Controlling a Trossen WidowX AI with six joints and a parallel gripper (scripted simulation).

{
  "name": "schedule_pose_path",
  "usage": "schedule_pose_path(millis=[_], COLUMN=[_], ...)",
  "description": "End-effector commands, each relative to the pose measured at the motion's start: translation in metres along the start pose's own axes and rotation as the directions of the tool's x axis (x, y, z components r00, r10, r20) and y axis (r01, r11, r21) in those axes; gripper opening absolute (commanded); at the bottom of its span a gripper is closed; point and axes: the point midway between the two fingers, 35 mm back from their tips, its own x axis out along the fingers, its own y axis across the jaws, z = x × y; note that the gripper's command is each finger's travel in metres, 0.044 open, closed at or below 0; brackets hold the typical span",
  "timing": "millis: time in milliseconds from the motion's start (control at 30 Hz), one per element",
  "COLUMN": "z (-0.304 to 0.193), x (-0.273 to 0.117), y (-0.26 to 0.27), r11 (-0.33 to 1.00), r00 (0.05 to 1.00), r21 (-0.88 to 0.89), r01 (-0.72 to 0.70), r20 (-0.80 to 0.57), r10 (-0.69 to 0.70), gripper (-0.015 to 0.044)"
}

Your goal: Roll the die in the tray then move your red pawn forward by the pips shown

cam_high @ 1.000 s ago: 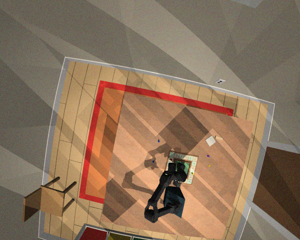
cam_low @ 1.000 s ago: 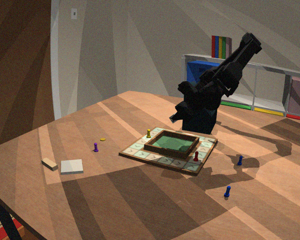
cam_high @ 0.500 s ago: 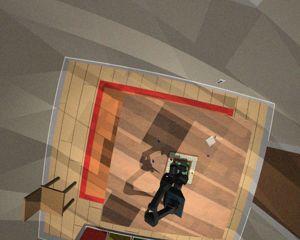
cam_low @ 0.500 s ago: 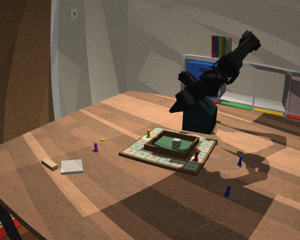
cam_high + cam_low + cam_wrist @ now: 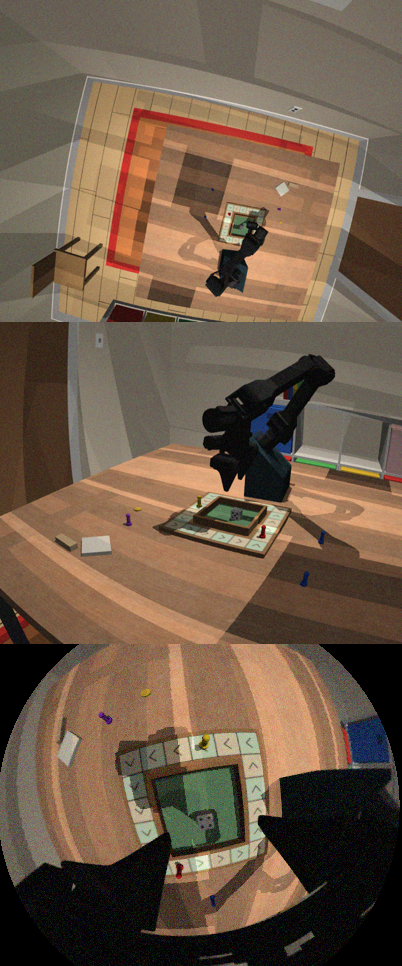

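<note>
The grey die (image 5: 241, 227) (image 5: 236, 514) (image 5: 205, 821) rests on the green floor of the wood-rimmed tray (image 5: 218, 527) (image 5: 195, 769). Its top shows several dark pips, small and grainy in the wrist view. The red pawn (image 5: 229, 213) (image 5: 263, 531) (image 5: 179, 870) stands upright on the arrowed track of the board (image 5: 221, 536) (image 5: 226, 743), one square from a corner. My gripper (image 5: 233, 485) (image 5: 215, 829) is wide open and empty, high above the tray. The left finger hides part of the track near the red pawn in the wrist view.
A yellow pawn (image 5: 199, 502) (image 5: 204, 742) stands on the track's opposite side. Off the board are two blue pawns (image 5: 321, 537) (image 5: 304, 579), a purple pawn (image 5: 128, 519) (image 5: 105, 718), a yellow disc (image 5: 137, 509) (image 5: 145, 693), a white block (image 5: 96, 545) (image 5: 69, 748) and a tan block (image 5: 66, 542).
</note>
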Motion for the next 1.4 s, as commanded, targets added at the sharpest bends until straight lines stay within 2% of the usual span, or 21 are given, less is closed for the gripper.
schedule_pose_path(millis=[0, 33, 100, 200, 333, 400, 500, 533, 1133, 1367], z=[0.000, 0.000, -0.005, -0.032, -0.076, -0.097, -0.115, -0.117, -0.118, -0.119], x=[0.000, 0.000, 0.000, 0.003, 0.009, 0.012, 0.015, 0.016, 0.016, 0.031], y=[0.000, 0.000, 0.005, 0.028, 0.056, 0.066, 0.073, 0.073, 0.071, 0.072], r11=[1.000, 1.000, 0.997, 0.900, 0.554, 0.348, 0.161, 0.137, 0.137, 0.137], r00=[1.000, 1.000, 1.000, 1.000, 0.998, 0.997, 0.996, 0.995, 0.995, 0.995], r21=[0.000, 0.000, -0.083, -0.436, -0.831, -0.934, -0.983, -0.986, -0.986, -0.986], r01=[0.000, 0.000, -0.004, -0.021, -0.056, -0.074, -0.090, -0.091, -0.091, -0.092], r20=[0.000, 0.000, -0.001, -0.013, -0.045, -0.066, -0.084, -0.087, -0.087, -0.088], r10=[0.000, 0.000, 0.004, 0.017, 0.032, 0.037, 0.039, 0.039, 0.039, 0.038], gripper=[0.0440, 0.0440, 0.0387, 0.0309, 0.0204, 0.0200, 0.0200, 0.0200, 0.0200, 0.0200])
